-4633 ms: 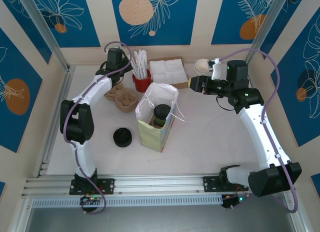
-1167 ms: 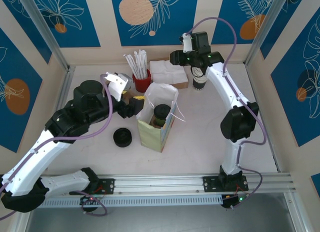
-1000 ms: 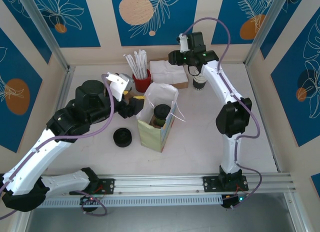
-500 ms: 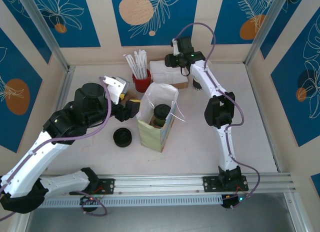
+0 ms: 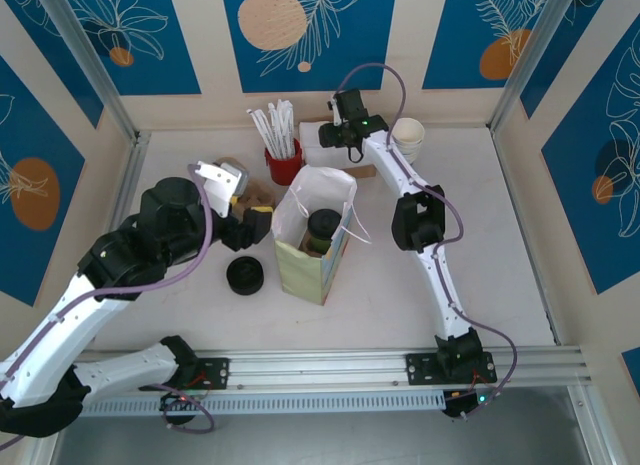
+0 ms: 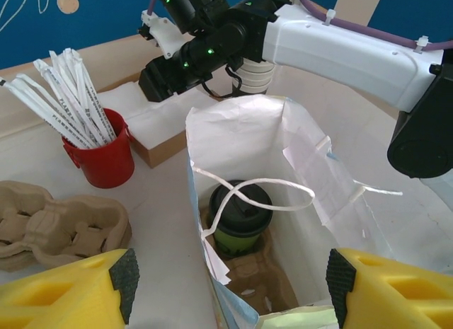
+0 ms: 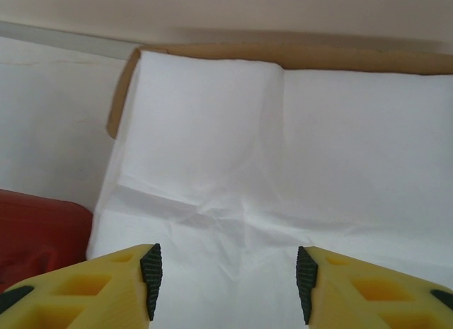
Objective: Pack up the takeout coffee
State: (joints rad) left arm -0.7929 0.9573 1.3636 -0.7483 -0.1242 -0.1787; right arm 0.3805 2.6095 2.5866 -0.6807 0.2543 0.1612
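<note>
White table (image 5: 500,245) within blue floral walls (image 5: 345,60); left tool (image 6: 230,283) and right tool (image 7: 228,279), jaws apart, empty.

Table (image 5: 500,235) with paper bag (image 5: 300,270), red cup (image 5: 283,167), black lid (image 5: 245,275)

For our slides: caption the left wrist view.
Black-lidded olive-green paper cup stands inside the open white paper bag.
</note>
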